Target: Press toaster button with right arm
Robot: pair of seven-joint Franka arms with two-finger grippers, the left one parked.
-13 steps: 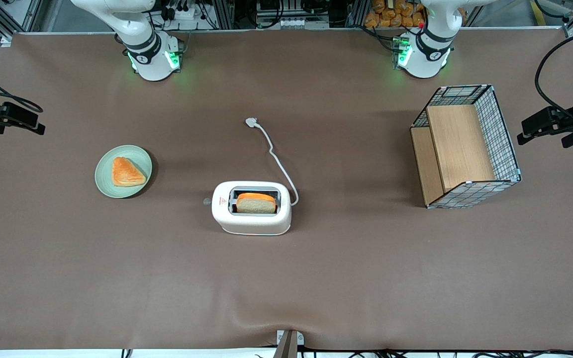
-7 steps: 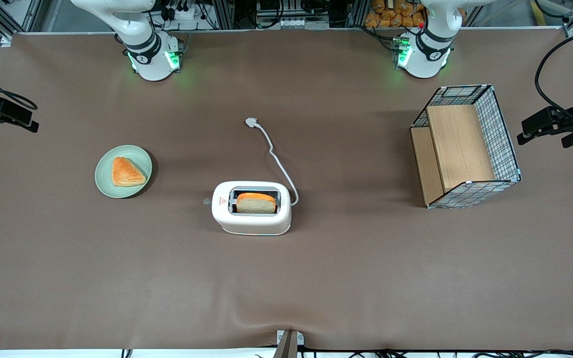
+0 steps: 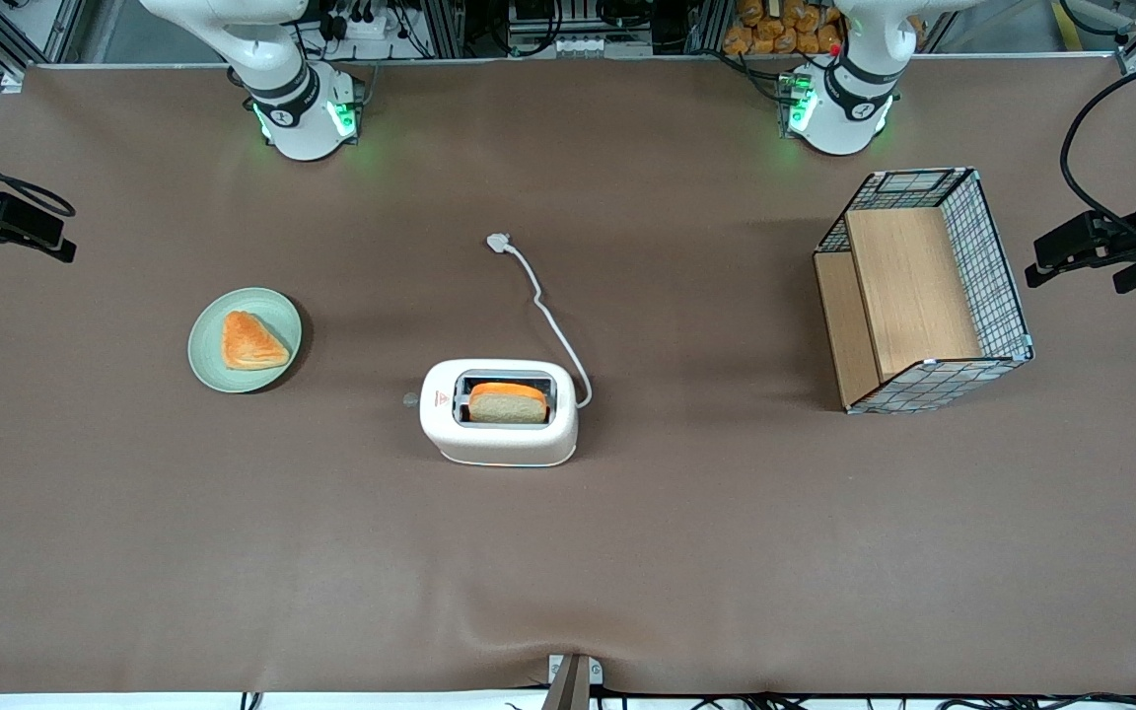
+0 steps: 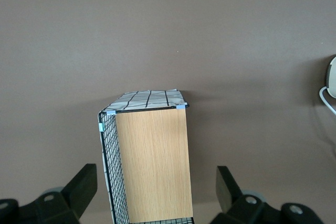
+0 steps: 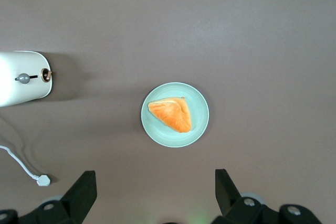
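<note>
The cream-white toaster stands mid-table with a bread slice in its slot; its short end also shows in the right wrist view. The toaster button, a small grey knob, sticks out of the short end beside the red triangle mark, facing the working arm's end of the table. My right arm's gripper hangs high, far off toward the working arm's end and well away from the toaster. The gripper is open and holds nothing, with the brown table far below it.
A pale green plate with a triangular pastry lies between the toaster and the working arm's end. The white cord and plug trail away from the toaster. A wire-and-wood basket stands toward the parked arm's end.
The gripper has hardly moved. The toaster, plate and basket have not moved.
</note>
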